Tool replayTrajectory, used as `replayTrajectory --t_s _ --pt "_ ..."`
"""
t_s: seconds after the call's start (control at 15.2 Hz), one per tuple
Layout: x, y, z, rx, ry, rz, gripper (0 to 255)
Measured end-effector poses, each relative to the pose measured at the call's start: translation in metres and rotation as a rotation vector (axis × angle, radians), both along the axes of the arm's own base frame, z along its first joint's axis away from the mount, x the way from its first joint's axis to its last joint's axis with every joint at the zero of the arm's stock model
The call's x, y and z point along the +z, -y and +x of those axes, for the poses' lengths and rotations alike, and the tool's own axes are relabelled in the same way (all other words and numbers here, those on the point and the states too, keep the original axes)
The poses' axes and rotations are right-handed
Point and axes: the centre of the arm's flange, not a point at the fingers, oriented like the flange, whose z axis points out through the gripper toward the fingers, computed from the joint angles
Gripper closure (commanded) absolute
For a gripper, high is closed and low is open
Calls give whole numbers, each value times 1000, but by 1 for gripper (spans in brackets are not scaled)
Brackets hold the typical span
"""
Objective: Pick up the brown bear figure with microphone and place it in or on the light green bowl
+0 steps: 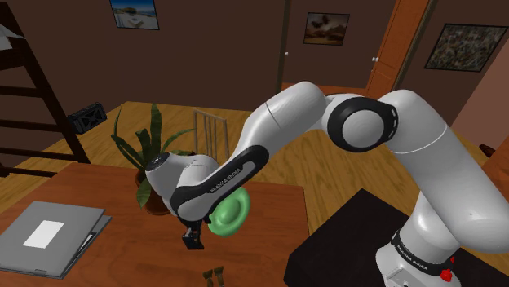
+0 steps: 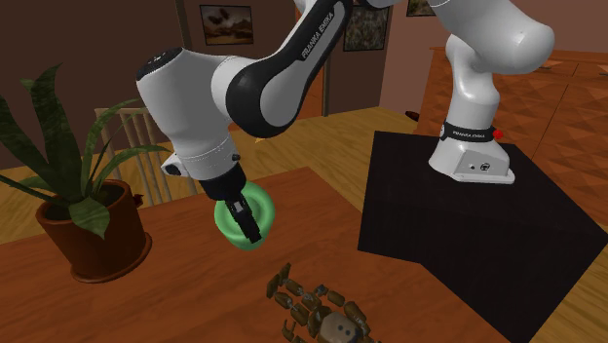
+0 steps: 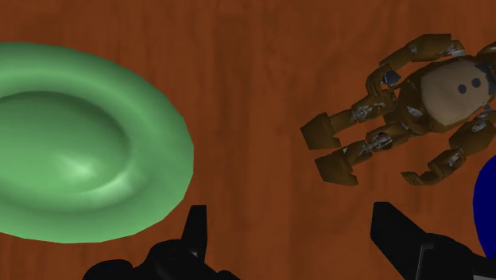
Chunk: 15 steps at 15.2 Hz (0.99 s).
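Observation:
The brown bear figure (image 3: 413,107) lies flat on the wooden table, limbs spread, beyond my open gripper (image 3: 290,227) and off toward one finger's side. In the second exterior view the bear (image 2: 317,310) lies near the bottom edge, below my gripper (image 2: 249,226). The light green bowl (image 3: 83,147) sits on the table beside the other finger; it appears as a green bowl (image 2: 255,208) behind my hand, and in the shoulder view the bowl (image 1: 228,212) is partly hidden by the forearm. My gripper (image 1: 193,239) hangs above the table, empty. Part of the bear (image 1: 214,277) pokes up at the shoulder view's bottom edge.
A potted plant (image 2: 88,219) stands on the table at the second exterior view's left, a chair (image 2: 132,146) behind it. A grey folder (image 1: 49,232) lies at the shoulder view's left. A blue object (image 3: 485,203) shows beside the bear. The black stand (image 2: 468,224) borders the table.

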Motion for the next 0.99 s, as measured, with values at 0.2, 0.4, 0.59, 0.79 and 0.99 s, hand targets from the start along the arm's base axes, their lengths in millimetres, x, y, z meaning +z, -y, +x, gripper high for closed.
replayTrajectory --t_s 0.2,0.4,0.59,0.79,0.99 --pt "-2 0 0 0 0 0 0" --pt "-2 0 0 0 0 0 255" --pt "-2 0 0 0 0 0 255" --pt "-2 0 0 0 0 0 255" --pt "-2 0 0 0 0 0 255"
